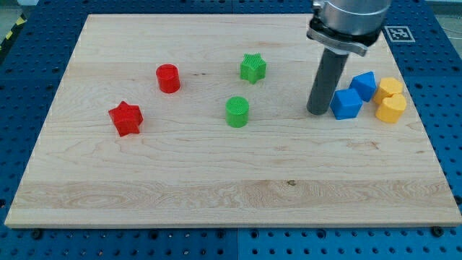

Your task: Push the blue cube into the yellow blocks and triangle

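A: Camera view: where was my tip (pixel 317 112)?
B: Just left of the blue cube (pixel 346 104), on the worktop (pixel 216 188); no gripper fitted, nothing grasped.
A: And beyond it?
B: A blue triangular block (pixel 364 85), then two yellow blocks (pixel 390 100) at the view's right.
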### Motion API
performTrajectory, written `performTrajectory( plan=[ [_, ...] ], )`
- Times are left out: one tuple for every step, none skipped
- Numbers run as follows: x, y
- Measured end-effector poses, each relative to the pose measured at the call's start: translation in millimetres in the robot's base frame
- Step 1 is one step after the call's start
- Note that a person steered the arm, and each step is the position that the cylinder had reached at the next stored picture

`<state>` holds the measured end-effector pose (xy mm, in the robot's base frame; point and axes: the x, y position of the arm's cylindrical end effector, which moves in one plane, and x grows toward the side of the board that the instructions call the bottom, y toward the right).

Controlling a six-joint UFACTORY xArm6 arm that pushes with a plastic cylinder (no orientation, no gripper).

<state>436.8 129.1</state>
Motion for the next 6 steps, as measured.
performTrajectory(
  plan=[
    [-1.4,26.5],
    [-1.4,67.7],
    [-1.3,65.5],
    [13.7,26.7],
    [40.6,51.7],
    [55.6,89.8]
  ],
)
